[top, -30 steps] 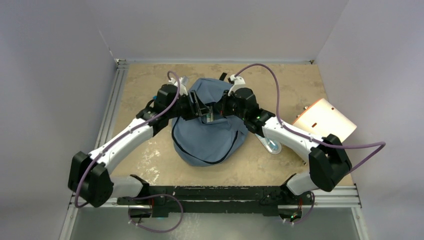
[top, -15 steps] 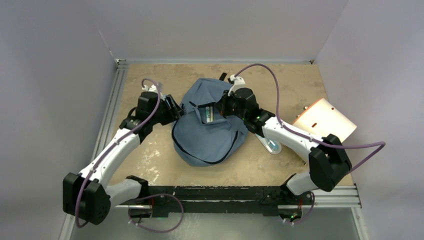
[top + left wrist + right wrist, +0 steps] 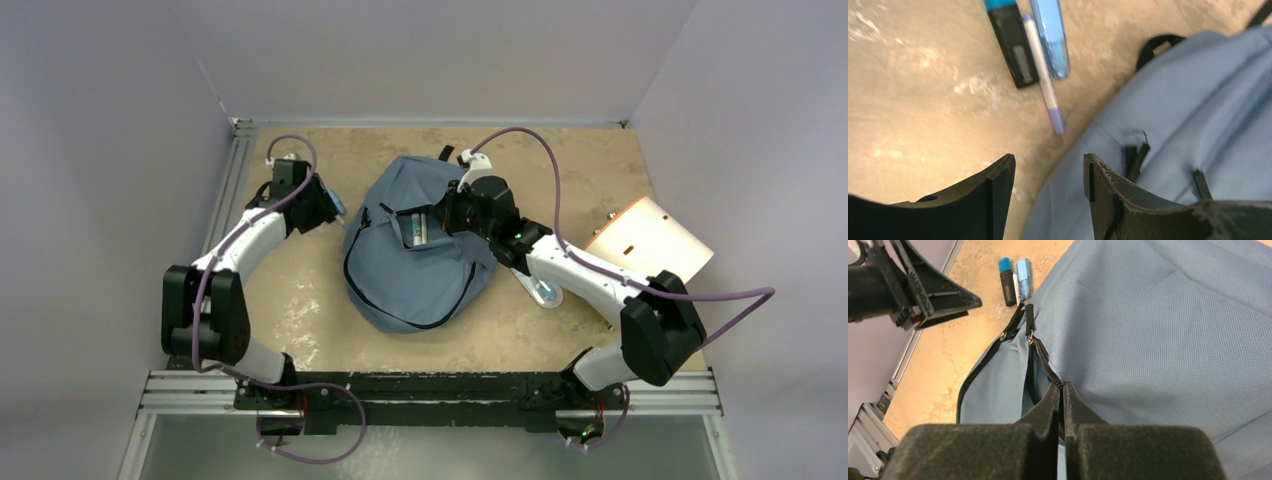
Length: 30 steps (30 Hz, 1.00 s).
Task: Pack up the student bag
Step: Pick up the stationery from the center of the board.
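Fabric of slate blue fills the centre of the top view. The student bag (image 3: 415, 270) lies flat on the table (image 3: 560, 160), with a black zipper (image 3: 1040, 360) parted near its upper edge. The right gripper (image 3: 1063, 390) reaches in from the centre-right of that frame. Its fingers are pressed together on the zipper edge, lifting that lip of the opening.

Just off the bag's upper left, on bare table, a black marker (image 3: 1013, 50), a white pen (image 3: 1043, 75) and a blue pen (image 3: 1050, 35) lie close together, side by side. The left gripper (image 3: 1048, 167) hovers near them over the bag's edge, its jaws apart with nothing between.

The step in hand looks like fetching one pen for the open pocket. To do it well, the left gripper should come down square across a single barrel. The marker on the outside seems the easiest to isolate. The right gripper's pinch should be held high enough that the mouth gapes.
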Each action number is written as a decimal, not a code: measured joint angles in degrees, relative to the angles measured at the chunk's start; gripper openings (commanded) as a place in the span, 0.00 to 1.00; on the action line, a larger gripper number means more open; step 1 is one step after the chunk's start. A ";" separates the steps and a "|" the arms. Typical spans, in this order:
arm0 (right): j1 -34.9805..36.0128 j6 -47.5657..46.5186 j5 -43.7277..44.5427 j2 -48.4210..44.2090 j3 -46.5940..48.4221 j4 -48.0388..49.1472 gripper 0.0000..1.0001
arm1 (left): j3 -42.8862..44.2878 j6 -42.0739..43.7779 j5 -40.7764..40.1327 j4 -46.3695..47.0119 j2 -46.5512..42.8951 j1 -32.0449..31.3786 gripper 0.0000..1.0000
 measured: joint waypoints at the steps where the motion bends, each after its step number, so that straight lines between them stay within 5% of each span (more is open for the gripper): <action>1: 0.00 0.02 0.00 -0.02 0.00 0.02 0.00 | 1.09 0.37 -0.13 0.07 1.49 0.87 0.51; 14: 0.07 0.04 0.11 -0.26 0.00 -0.15 0.00 | 13.18 3.80 -2.19 -0.42 17.07 4.59 0.50; 30: 0.07 0.09 0.09 -0.94 -0.57 -0.46 0.00 | 16.76 5.29 -4.22 -2.08 22.62 5.51 0.47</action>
